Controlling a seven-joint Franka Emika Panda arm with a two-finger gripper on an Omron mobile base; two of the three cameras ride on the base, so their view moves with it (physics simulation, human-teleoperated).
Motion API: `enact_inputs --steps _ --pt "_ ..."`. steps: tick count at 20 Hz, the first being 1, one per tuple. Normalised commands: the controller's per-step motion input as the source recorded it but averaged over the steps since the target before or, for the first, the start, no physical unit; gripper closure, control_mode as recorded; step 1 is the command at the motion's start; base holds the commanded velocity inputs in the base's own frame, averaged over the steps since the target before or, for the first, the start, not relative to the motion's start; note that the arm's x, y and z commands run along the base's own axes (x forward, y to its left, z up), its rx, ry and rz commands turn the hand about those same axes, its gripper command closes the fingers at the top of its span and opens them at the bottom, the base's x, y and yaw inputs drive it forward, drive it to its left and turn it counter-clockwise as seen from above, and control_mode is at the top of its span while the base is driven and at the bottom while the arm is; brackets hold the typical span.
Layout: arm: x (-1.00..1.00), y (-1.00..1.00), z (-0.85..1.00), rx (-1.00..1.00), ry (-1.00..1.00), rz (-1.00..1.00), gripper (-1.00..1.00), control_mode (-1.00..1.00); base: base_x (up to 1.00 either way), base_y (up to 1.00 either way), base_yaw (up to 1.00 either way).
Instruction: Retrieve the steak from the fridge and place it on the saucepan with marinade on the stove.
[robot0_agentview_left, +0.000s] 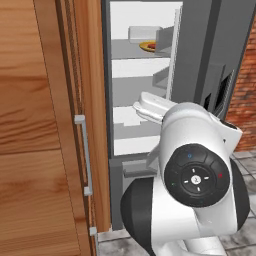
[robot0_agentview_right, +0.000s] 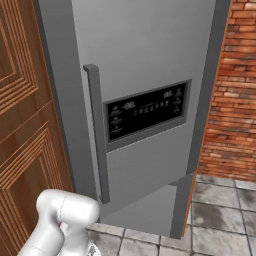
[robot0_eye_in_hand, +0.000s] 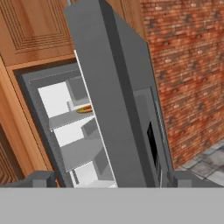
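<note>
The fridge (robot0_agentview_left: 117, 150) stands open, its grey door (robot0_agentview_right: 145, 60) swung out towards me with the black dispenser panel (robot0_agentview_right: 147, 112) and long handle (robot0_agentview_right: 97, 135). Inside are white walls and shelves (robot0_eye_in_hand: 65, 118). On the top shelf lies a round yellow flat item (robot0_agentview_left: 146, 46) with a sliver of red at its edge; the door bin covers the rest, so I cannot tell whether that red is the steak. My gripper (robot0_eye_in_hand: 113, 180) is open and empty, close to the fridge (robot0_eye_in_hand: 39, 113) door, facing the door's edge (robot0_eye_in_hand: 118, 100). The saucepan, marinade and stove are out of view.
A wooden cabinet (robot0_agentview_left: 40, 125) with a metal handle (robot0_agentview_left: 85, 155) flanks the fridge on the left. A white box (robot0_agentview_left: 142, 34) sits at the back of the top shelf. A brick wall (robot0_agentview_right: 230, 100) and grey tiled floor (robot0_agentview_right: 220, 210) lie right of the door.
</note>
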Motion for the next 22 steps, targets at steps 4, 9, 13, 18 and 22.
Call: enact_inputs --steps 4,9,13,18,22 --pt "-0.04 0.00 0.00 0.00 0.00 0.00 -1.00 -1.00 0.00 0.00 0.00" --pt "-0.40 0.00 0.00 0.00 -0.02 0.00 -1.00 -1.00 0.00 0.00 0.00" --pt "-0.40 0.00 0.00 0.00 -0.04 -0.01 -1.00 -1.00 0.00 0.00 0.00" --pt "-0.21 0.00 0.00 0.00 -0.04 -0.02 -1.00 -1.00 0.00 0.00 0.00" --pt "0.01 -0.46 0.00 0.00 -0.02 0.00 -1.00 -1.00 0.00 0.00 0.00"
